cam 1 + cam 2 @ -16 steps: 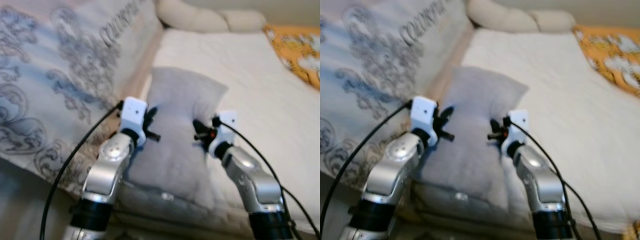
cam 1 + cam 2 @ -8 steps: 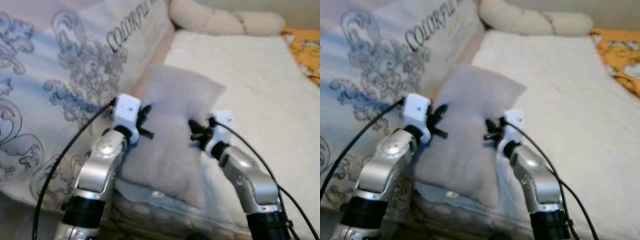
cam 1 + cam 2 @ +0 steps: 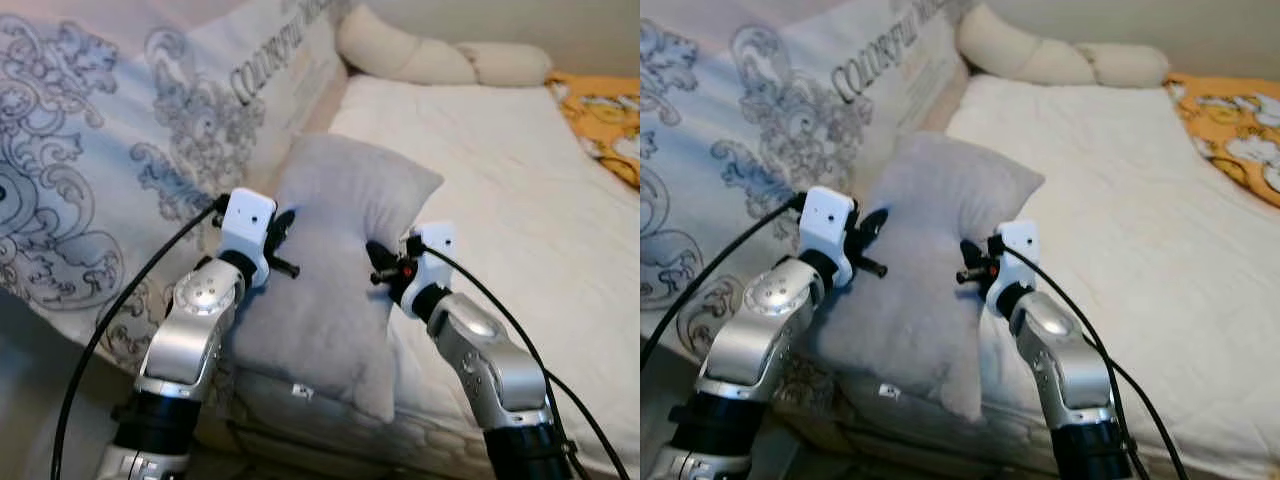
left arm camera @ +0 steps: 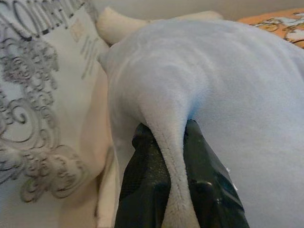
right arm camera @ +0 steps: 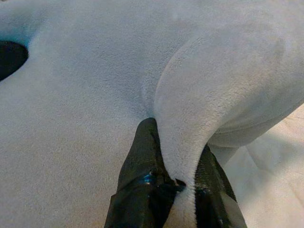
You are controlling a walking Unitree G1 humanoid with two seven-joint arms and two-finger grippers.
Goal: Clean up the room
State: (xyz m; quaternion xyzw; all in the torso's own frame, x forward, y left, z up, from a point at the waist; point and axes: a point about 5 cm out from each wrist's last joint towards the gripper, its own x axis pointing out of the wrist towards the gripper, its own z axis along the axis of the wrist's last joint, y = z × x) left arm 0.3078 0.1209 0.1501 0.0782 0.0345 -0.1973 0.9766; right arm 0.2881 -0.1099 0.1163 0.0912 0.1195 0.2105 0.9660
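Grey plush pillow [image 3: 335, 262] at scene centre, lying lengthwise across the near left edge of a cream mattress [image 3: 520, 190], long axis running from 6 toward 12 o'clock. Far end propped slightly higher, near end drooping over the mattress edge, with a small white tag at its lower hem.

Pinched on both long sides. Left gripper [image 3: 283, 243] at the pillow's 9 o'clock edge, black fingers [image 4: 145, 185] clamped on a raised fold of the grey fabric, ridge of plush squeezed between them. Right gripper [image 3: 385, 268] at the pillow's 3 o'clock edge, black fingers [image 5: 142, 178] likewise closed tight around a bunched fold of the same fabric. White camera housings on both wrists, silver forearms reaching in from 7 and 5 o'clock, black cables trailing back along each arm.

Just beside the pillow at 9 to 11 o'clock: large pale cushion [image 3: 110, 170] printed with grey scrollwork and capital lettering near its top, leaning up along the mattress's left side and touching the grey pillow's far left corner. At 12 o'clock, well beyond the pillow: long cream bolster [image 3: 440, 60], knotted or segmented, lying across the head of the mattress. At 2 o'clock, far right edge: orange patterned blanket [image 3: 605, 115] with pale motifs, resting on the mattress surface, well apart from the pillow.
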